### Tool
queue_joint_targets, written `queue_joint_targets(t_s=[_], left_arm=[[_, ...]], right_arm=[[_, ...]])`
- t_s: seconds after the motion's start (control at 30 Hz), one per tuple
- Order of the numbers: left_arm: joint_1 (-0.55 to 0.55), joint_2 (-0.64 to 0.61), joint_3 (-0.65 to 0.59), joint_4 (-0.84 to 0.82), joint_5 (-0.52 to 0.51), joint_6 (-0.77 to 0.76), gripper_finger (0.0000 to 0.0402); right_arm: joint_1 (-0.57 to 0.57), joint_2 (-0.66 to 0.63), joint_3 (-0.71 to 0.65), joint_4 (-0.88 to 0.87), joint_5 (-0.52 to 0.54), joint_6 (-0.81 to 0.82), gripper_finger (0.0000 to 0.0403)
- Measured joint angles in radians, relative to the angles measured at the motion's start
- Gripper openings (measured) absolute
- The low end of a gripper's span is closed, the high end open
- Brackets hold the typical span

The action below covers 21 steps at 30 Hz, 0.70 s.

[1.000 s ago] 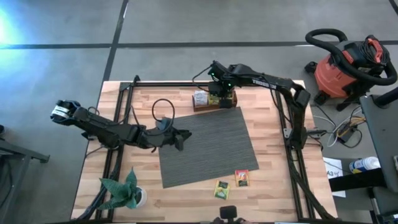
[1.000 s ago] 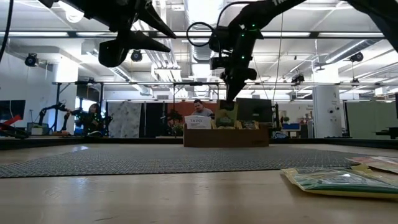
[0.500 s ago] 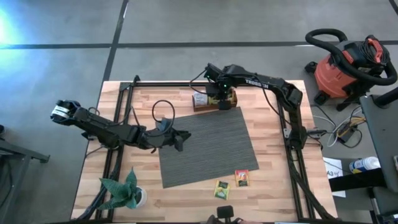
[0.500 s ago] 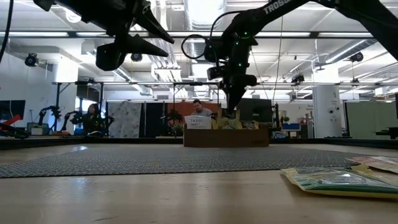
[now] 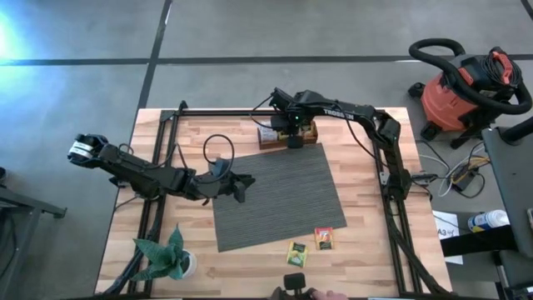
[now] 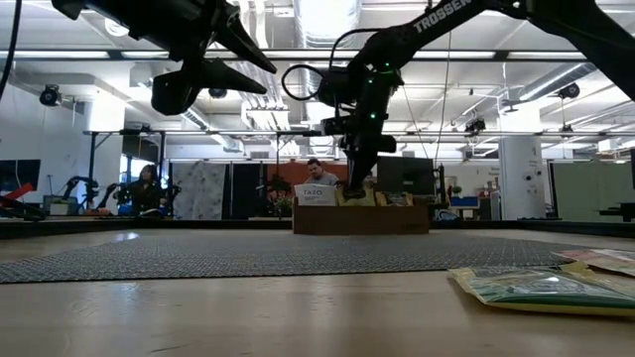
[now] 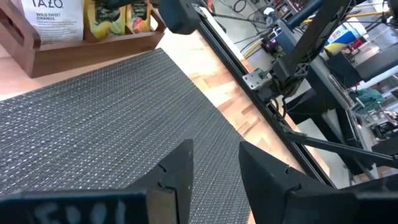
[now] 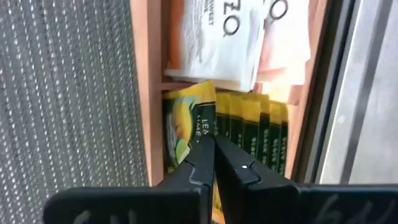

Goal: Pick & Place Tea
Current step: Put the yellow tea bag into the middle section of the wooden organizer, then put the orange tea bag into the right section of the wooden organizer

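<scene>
High view: the grey mat [image 5: 277, 197] lies at the middle of the table and serves as the reference landmark. A wooden tea box [image 5: 286, 136] sits just beyond the mat's far edge, touching or nearly touching it. The right gripper [image 5: 293, 138] hangs over this box, at its mat-side wall.

Right wrist view: the right gripper's fingers [image 8: 200, 163] are pressed together with no gap visible, tips down among the yellow packets [image 8: 249, 124] standing upright in one compartment. A white packet [image 8: 214, 40] fills the neighbouring compartment. Whether a packet is pinched between the fingers cannot be determined; the fingers cover that spot.

Two loose packets lie on the bare wood just off the mat's near edge: a yellow-green packet [image 5: 296, 253] and an orange-red packet [image 5: 324, 238], close beside each other.

The left gripper [image 5: 242, 185] waits above the mat's left edge. In the left wrist view its fingers [image 7: 177, 179] stand apart with mat visible between them, holding nothing.

Step in hand, as a judgement: placing of a further packet into the box, at the release stage. The next move calls for opening the fingers to release the packet, then a straight lift clear of the compartment walls. Neighbouring packets stand tightly packed, so one may rise with the emptied fingers; a slow lift is advisable.
</scene>
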Motion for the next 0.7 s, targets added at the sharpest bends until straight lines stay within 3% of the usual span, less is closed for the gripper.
queue_joint_targets(t_s=[0.17, 0.5, 0.7], left_arm=[[0.000, 0.000, 0.000, 0.000, 0.000, 0.002, 0.0124], [0.000, 0.000, 0.000, 0.000, -0.001, 0.026, 0.0124], [0.000, 0.000, 0.000, 0.001, 0.033, 0.034, 0.0124]], right_arm=[[0.000, 0.000, 0.002, -0.001, 0.027, 0.005, 0.0030], [0.007, -0.046, 0.003, -0.022, 0.053, 0.093, 0.0133], [0.032, -0.185, -0.014, -0.072, 0.043, 0.266, 0.0142]])
